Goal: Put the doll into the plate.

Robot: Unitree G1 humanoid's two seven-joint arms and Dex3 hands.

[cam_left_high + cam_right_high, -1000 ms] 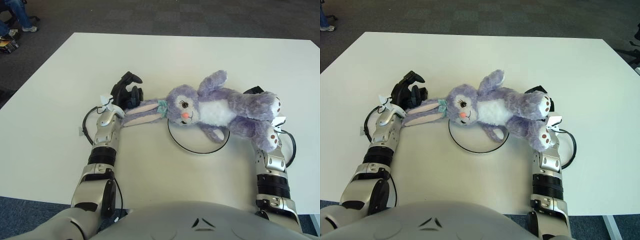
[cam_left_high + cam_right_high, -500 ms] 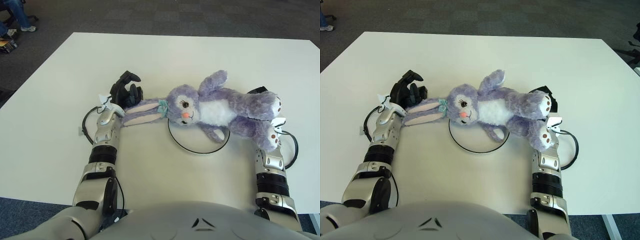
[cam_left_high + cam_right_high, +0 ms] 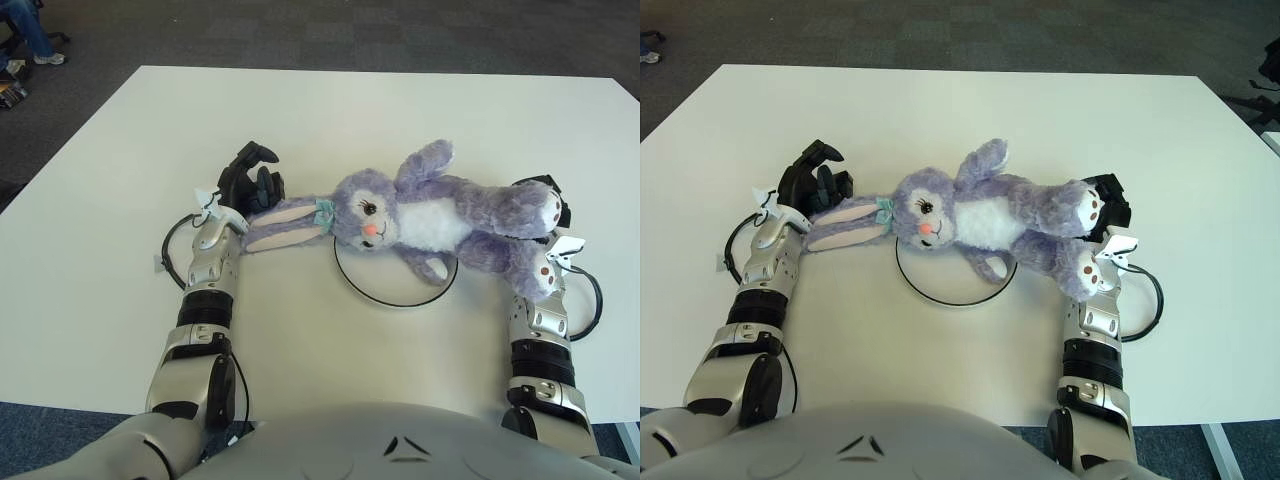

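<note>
Right hand [image 3: 1108, 205] by feet, doll [image 3: 430, 220] lengthwise, ears left

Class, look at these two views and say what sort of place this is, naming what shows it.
Probably an office or lab room set up for robot trials: a plain white table stands on dark carpet tiles, holding only a plush doll and a plate, and seated people's legs show at the corner.

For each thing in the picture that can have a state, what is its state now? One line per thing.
doll: lying on its back across the plate, ears and legs sticking out past the rim.
plate: flat on the table, partly covered by the doll.
left hand: at the doll's ears, fingers curled, grip unclear.
right hand: at the doll's legs, mostly hidden behind them.
table: white, level.
</note>
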